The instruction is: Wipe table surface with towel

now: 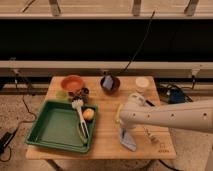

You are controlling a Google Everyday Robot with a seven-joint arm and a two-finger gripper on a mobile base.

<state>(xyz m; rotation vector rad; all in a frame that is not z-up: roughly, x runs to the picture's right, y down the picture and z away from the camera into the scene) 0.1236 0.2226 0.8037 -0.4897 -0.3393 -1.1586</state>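
Camera view puts the near edge of the wooden table (pixel 55 152) closest to me, and just back from that edge sits the towel (pixel 127 139), a pale bluish cloth bunched into a narrow strip. Its long axis runs roughly near-to-far with a slight slant, the lower end pointing toward the front right corner and the upper end tucked up under my gripper (pixel 123 129). I read the gripper as being right at the towel's upper end, but I cannot tell how far apart the fingers are or whether they actually pinch the cloth. The white arm (pixel 175 116) reaches in from the right, crossing the table's right half.

On the left, the green tray (pixel 50 132) takes up the front left portion of the table, with a white brush (pixel 80 117) lying along its right side, and an orange-yellow ball (pixel 88 114) sits at the tray's right rim.

Farther back I see an orange bowl (pixel 72 82) at the left rear, a dark bowl (pixel 110 83) near the middle rear holding something bluish, and a pale round lid-like thing (pixel 142 82) to the right of it. A black cable (pixel 140 47) rises from behind the table toward the dark wall.
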